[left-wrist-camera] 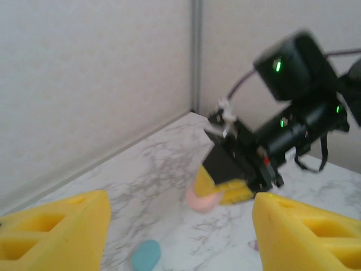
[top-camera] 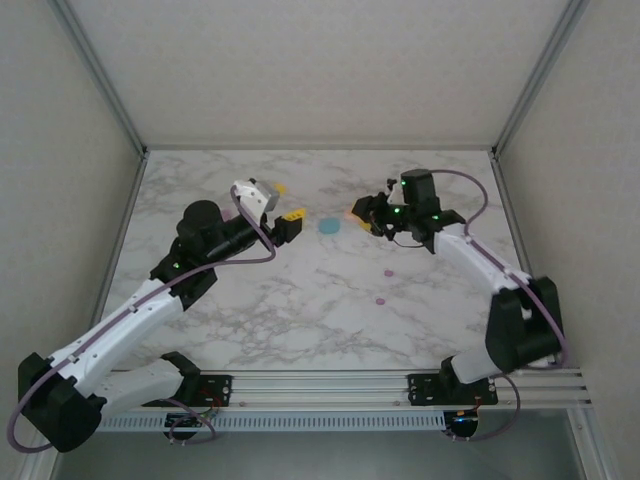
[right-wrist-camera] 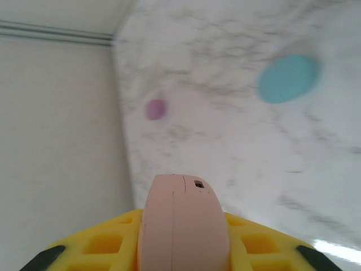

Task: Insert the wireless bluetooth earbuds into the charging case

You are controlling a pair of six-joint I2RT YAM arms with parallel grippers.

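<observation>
Now, pink case (right-wrist-camera: 183, 223) pinched in right claw (top-camera: 365, 213)

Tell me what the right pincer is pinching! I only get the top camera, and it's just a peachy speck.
Observer: The right pincer grips a pink case edge-on. It looks closed, with its seam facing the wrist camera.
Operator: Is my left pincer holding anything?
Observer: No. The left pincer is open, with nothing between its yellow fingers.
Operator: What are the purple dots?
Observer: Up close, one earbud is a rounded magenta nub. It lies loose on the table, apart from the teal disc.
</observation>
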